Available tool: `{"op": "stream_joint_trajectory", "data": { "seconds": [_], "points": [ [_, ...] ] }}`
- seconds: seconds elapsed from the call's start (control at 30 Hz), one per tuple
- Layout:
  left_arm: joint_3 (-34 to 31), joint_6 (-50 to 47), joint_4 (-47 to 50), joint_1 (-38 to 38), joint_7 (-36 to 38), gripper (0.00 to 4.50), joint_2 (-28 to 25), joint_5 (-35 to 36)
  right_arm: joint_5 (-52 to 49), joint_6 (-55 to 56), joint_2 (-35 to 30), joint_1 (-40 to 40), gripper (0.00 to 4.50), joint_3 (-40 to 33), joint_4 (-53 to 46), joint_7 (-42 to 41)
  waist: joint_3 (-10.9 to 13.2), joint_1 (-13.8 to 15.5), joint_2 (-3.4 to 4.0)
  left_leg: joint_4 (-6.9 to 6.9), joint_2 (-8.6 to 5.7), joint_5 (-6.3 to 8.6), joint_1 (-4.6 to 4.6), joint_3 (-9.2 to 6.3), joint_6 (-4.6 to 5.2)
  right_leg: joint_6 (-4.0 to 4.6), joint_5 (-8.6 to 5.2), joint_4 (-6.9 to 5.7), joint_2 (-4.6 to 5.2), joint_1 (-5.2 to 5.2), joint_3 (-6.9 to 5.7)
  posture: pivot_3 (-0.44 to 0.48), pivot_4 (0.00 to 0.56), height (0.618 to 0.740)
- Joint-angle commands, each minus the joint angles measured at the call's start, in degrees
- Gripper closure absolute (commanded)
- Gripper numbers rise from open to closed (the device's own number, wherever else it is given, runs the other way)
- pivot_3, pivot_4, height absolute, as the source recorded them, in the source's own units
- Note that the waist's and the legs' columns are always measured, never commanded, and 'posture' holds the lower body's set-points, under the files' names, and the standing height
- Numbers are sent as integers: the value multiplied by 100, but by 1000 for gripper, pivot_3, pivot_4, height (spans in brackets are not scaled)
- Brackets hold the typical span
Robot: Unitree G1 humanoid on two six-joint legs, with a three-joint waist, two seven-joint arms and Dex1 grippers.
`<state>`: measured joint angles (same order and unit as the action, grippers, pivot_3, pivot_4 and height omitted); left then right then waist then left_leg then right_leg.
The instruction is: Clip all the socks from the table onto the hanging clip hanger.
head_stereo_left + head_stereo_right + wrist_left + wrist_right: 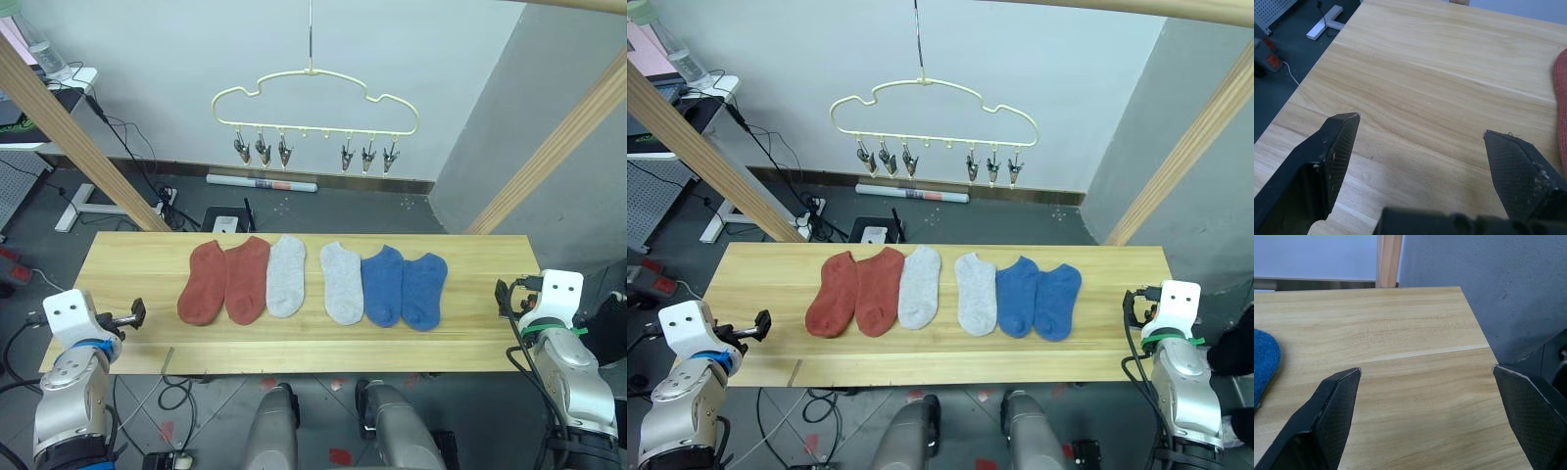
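While both grippers, left [1420, 134] and right [1425, 374], gape empty: pinch nearest rust-red sock [203, 284] by cuff, lift toward clip hanger [315, 113].

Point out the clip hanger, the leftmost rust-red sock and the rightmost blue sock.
clip hanger [315, 76]: left eye view, top of the wire frame under the hook.
leftmost rust-red sock [203, 284]: left eye view, middle of its foot.
rightmost blue sock [424, 290]: left eye view, middle of its foot.
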<state>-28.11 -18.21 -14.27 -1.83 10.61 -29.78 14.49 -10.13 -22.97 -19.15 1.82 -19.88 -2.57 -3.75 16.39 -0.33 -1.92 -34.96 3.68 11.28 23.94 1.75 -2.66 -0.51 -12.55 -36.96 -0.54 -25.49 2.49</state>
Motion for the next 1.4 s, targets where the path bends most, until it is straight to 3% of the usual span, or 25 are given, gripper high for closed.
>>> {"op": "stream_joint_trajectory", "data": {
  "seconds": [0.03, 0.2, 0.33, 0.6, 0.73, 0.9, 1.1, 1.23, 1.4],
  "points": [
    [-174, 20, 76, 79, -18, 14, -113, 5, 37, 109, -113, 111, 0, -44, -81, -54, -1, 1, 0, 0, 0, 0, 0, 0, 0, 0, 0, 0, 0, 0, 0, 75, 299, 740],
    [-241, 323, 77, 102, -96, 14, -65, -22, 44, 128, -200, 242, 0, -3, -6, -169, -1, 5, -1, 0, -1, 0, 0, 2, 0, -1, 1, 0, 0, -1, 0, 80, 299, 740],
    [-523, 6, 480, 51, -80, 14, 118, 499, 53, 148, -323, 264, 0, 106, -106, -363, -1, 10, -1, 3, 0, 0, 5, 0, 0, -3, 1, 1, 0, -3, -2, 63, 302, 740],
    [-268, -138, 1789, 281, 1114, 14, -400, 865, -811, -126, -633, 669, 0, 702, -862, -1966, 6, -5, -7, 1, 3, 0, 2, -3, -1, -3, 1, -5, -4, -4, -1, 57, 311, 740],
    [8, -220, 2387, -56, 1647, 14, -436, 1265, -1262, -315, -888, 977, 0, 1141, -1282, -2844, 14, 0, -4, 1, 1, 0, 5, -1, -1, -4, 1, -4, -5, -5, 1, 42, 317, 740],
    [359, -377, 2650, -577, 1731, 14, -463, 1316, -1533, -354, -828, 1347, 0, 1452, -1667, -3142, 22, 15, -10, 1, -1, 2, 13, -6, -3, -10, -2, 2, -5, -5, -3, 30, 321, 740],
    [949, -418, 2501, -1567, 1777, 14, -456, 1118, -1986, -775, -419, 2047, 0, 1848, -2207, -3045, 79, -4, -21, -9, 1, 1, 20, -14, -4, -16, 2, -10, -14, -11, -4, 11, 325, 740],
    [1287, -138, 1974, -2350, 1709, 14, -48, 1053, -2083, -961, 217, 2710, 0, 2278, -2362, -2699, 85, -22, -26, -9, 1, 2, 35, -11, -5, -15, 2, -7, -14, -23, -4, -15, 324, 740],
    [1391, 125, 1489, -2778, 1549, 1504, 183, 820, -2006, -1111, 418, 2924, 0, 2499, -2384, -2557, 85, -48, -27, -23, 2, 1, 76, -25, -5, -15, 3, -9, -15, -51, -16, -36, 325, 740]
  ]
}}
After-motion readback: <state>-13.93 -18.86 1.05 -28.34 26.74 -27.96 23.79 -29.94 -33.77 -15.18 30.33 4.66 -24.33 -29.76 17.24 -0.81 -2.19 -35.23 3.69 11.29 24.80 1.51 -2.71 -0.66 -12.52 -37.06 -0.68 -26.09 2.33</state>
